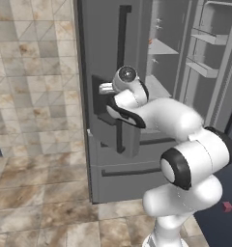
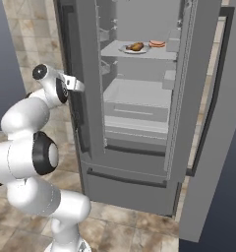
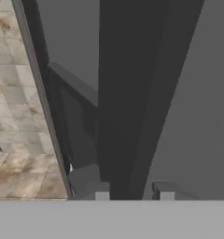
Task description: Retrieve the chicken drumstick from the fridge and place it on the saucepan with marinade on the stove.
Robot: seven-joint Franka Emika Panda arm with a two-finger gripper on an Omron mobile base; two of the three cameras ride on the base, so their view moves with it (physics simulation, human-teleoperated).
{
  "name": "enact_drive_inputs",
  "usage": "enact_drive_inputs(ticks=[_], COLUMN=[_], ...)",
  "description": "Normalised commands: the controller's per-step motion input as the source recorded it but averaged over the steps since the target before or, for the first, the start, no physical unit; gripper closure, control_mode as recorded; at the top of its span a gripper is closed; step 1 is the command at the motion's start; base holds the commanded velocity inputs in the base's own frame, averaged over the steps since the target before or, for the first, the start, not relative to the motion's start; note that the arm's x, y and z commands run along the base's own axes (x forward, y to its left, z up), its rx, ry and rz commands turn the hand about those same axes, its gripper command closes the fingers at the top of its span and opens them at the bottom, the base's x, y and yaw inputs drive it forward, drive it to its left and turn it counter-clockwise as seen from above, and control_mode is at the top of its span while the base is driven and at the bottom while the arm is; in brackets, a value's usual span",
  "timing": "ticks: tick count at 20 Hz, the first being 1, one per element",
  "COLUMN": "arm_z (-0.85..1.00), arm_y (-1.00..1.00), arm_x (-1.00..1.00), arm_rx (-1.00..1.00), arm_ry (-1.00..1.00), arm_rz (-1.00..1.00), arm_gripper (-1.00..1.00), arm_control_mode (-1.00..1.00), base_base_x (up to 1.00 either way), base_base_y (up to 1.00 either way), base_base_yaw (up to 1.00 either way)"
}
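Up and to the right of the gripper [image 3: 134,192], whose fingers stand apart, the open fridge [image 2: 134,123] holds the chicken drumstick [image 2: 136,47] on a plate [image 2: 133,49] on its upper shelf.

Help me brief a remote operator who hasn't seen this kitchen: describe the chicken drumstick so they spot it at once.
Look into the open right side of the grey fridge, at its upper shelf. There a white plate holds the chicken drumstick. It is brownish-orange and lumpy, unlike the flat red-and-tan item to its right.
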Motion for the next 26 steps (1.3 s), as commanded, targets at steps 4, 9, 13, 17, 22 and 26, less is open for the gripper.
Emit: enact_drive_inputs(ticks=[4,9,13,17,22,26], arm_z=[-0.06,-0.17,-0.26,-0.30,-0.27,-0.02], arm_y=[0.67,0.75,0.80,0.86,0.80,0.17], arm_x=[0.00,0.00,0.00,0.00,0.00,-0.12], arm_rx=[0.00,0.00,0.00,0.00,0.00,0.00], arm_ry=[0.01,0.04,0.03,0.05,0.04,0.00], arm_rz=[0.00,0.00,0.00,0.00,0.00,-0.05], arm_gripper=[1.00,1.00,1.00,1.00,1.00,-1.00], arm_control_mode=[-1.00,-1.00,-1.00,-1.00,-1.00,-1.00], base_base_x=[0.00,0.00,0.00,0.00,0.00,0.00], base_base_y=[0.00,0.00,0.00,0.00,0.00,0.00], base_base_yaw=[0.00,0.00,0.00,0.00,0.00,0.00])
